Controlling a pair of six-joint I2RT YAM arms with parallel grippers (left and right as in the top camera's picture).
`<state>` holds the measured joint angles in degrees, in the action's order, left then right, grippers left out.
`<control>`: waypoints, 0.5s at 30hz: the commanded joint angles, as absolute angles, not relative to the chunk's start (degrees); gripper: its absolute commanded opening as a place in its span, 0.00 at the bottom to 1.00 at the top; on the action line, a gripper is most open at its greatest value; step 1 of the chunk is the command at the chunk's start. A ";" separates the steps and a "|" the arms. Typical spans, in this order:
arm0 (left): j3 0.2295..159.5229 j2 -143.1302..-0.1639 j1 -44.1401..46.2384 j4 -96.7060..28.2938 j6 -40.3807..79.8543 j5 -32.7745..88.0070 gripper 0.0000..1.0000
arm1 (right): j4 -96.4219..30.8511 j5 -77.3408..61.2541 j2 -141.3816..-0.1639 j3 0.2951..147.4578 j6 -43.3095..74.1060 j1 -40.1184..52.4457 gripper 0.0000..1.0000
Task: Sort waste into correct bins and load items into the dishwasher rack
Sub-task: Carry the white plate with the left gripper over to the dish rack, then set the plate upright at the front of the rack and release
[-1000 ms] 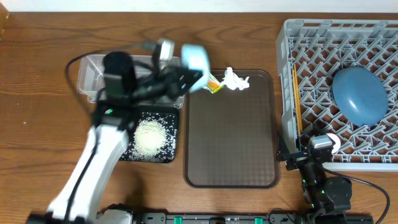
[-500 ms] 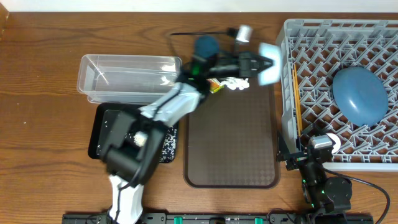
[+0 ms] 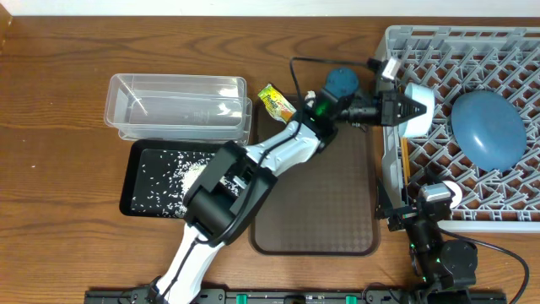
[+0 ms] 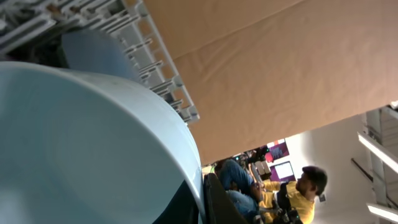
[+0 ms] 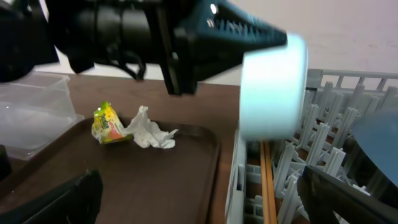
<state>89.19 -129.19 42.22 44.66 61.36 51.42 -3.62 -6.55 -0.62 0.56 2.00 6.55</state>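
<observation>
My left gripper (image 3: pixel 395 108) is shut on the rim of the pale mint bowl (image 3: pixel 418 109) and holds it on its side above the left edge of the grey dishwasher rack (image 3: pixel 472 51). The bowl fills the lower left of the left wrist view (image 4: pixel 93 143) and shows in the right wrist view (image 5: pixel 273 87). The dark-blue bowl-plate (image 3: pixel 487 128) and the chopsticks (image 3: pixel 403 160) lie in the rack. The snack wrapper (image 5: pixel 107 123) and the tissue (image 5: pixel 150 132) lie at the far end of the brown tray (image 3: pixel 314 211). My right gripper (image 5: pixel 202 202) is open and empty at the rack's near left corner.
The clear tub (image 3: pixel 177 105) stands at the back left, with the black tray (image 3: pixel 135 165) holding rice grains (image 3: pixel 181 173) in front of it. My left arm (image 3: pixel 261 160) stretches across the brown tray. The white bowl and pink cup are out of view.
My left arm has swung right with the mint bowl, from above the clear tub to the rack's left edge. The black tray with rice is still partly covered. The right arm has not moved.
</observation>
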 commanded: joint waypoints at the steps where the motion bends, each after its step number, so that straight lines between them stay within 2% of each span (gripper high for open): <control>1: 90.45 -130.50 42.22 45.10 61.43 49.43 0.06 | -3.64 -6.22 -0.34 0.30 2.07 6.39 0.99; 3: 90.45 -130.91 42.06 44.91 61.43 49.45 0.07 | -3.64 -6.22 -0.34 0.30 2.09 6.39 0.99; 4: 90.45 -131.11 42.06 44.12 61.43 49.43 0.10 | -3.64 -6.22 -0.34 0.30 2.07 6.39 0.99; 9: 90.45 -131.50 42.02 43.59 61.63 49.43 0.07 | -3.64 -6.22 -0.38 0.30 2.09 6.39 0.99; 11: 90.45 -131.50 42.00 43.59 61.65 49.52 0.09 | -3.64 -6.22 -0.38 0.30 2.07 6.39 0.99; 12: 90.45 -131.50 41.87 43.59 61.67 49.74 0.22 | -3.64 -6.22 -0.38 0.30 2.07 6.39 0.99; 13: 90.45 -131.50 41.74 43.59 61.67 50.04 0.43 | -3.64 -6.20 -0.38 0.30 2.09 6.39 0.99; 15: 90.45 -131.48 41.19 43.64 61.67 50.35 0.47 | -3.64 -6.22 -0.38 0.30 2.09 6.39 0.99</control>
